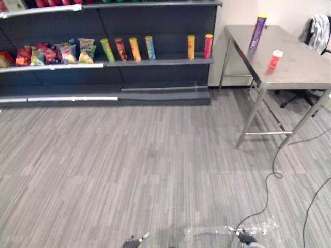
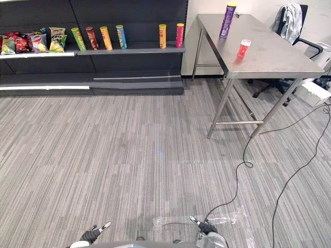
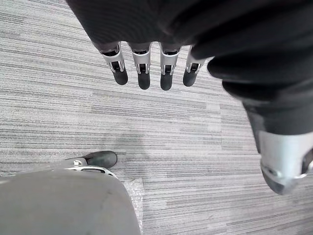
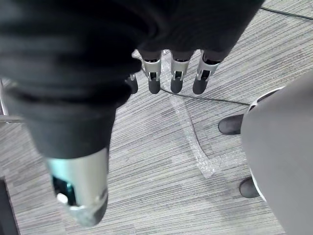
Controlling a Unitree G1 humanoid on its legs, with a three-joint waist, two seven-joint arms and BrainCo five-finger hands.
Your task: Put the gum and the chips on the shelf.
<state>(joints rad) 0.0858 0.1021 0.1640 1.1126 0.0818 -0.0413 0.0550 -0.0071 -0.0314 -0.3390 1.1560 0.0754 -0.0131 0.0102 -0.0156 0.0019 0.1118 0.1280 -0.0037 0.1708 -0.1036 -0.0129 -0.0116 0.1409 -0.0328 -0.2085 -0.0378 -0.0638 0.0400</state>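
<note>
Your purple chips can (image 2: pixel 228 20) stands upright, yellow lid on top, at the far edge of the steel surface (image 2: pixel 269 59). The small red gum tub (image 2: pixel 243 48) also stands upright, nearer you, both to the right of the shelf (image 2: pixel 129 50). Your left hand (image 3: pixel 143 63) and right hand (image 4: pixel 176 73) hang low over the floor (image 2: pixel 129 155), fingers straight and slack, holding nothing.

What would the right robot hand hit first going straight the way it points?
Most likely the grey striped carpet floor, beside a clear tape strip; the right robot hand points down at it, fingers open, nothing between.
</note>
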